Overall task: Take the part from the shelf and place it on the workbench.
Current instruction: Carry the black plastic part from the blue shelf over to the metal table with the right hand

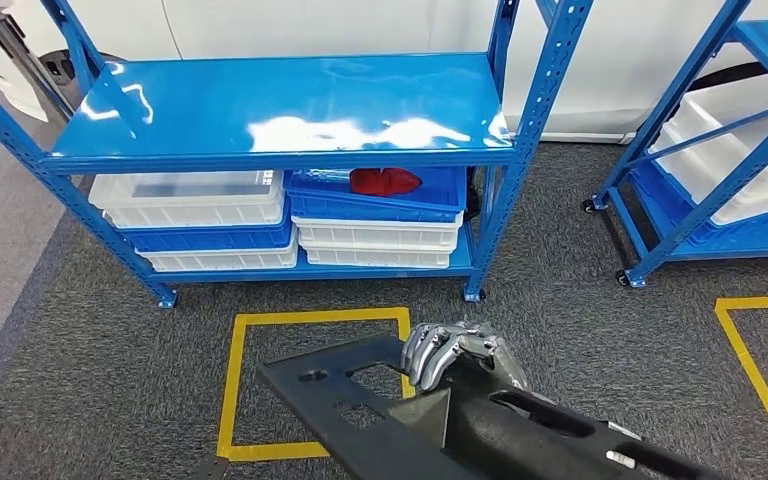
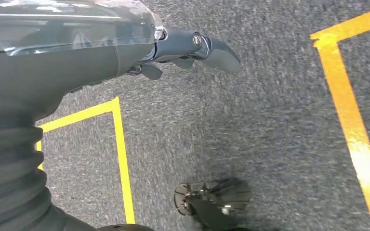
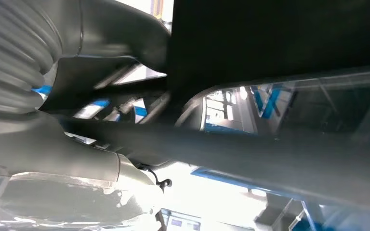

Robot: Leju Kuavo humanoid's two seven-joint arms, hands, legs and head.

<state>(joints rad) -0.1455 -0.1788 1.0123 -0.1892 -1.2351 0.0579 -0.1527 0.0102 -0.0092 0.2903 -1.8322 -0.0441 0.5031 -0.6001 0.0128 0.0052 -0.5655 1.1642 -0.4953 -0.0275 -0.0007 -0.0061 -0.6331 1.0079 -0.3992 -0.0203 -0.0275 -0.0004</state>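
A long flat black part (image 1: 332,398) with cut-out holes juts from the lower right of the head view over the grey carpet. My right hand (image 1: 457,352) grips its upper edge, fingers curled over it. In the right wrist view the same dark part (image 3: 270,43) crosses close in front of the right hand (image 3: 67,96). My left hand (image 2: 183,50) hangs above the carpet in the left wrist view, holding nothing, its thumb sticking out.
A blue shelf (image 1: 280,110) stands ahead with stacked white and blue trays (image 1: 375,232) on its lower level; one blue tray holds a red object (image 1: 385,181). A second blue shelf (image 1: 720,160) is at right. Yellow tape squares (image 1: 230,385) mark the carpet.
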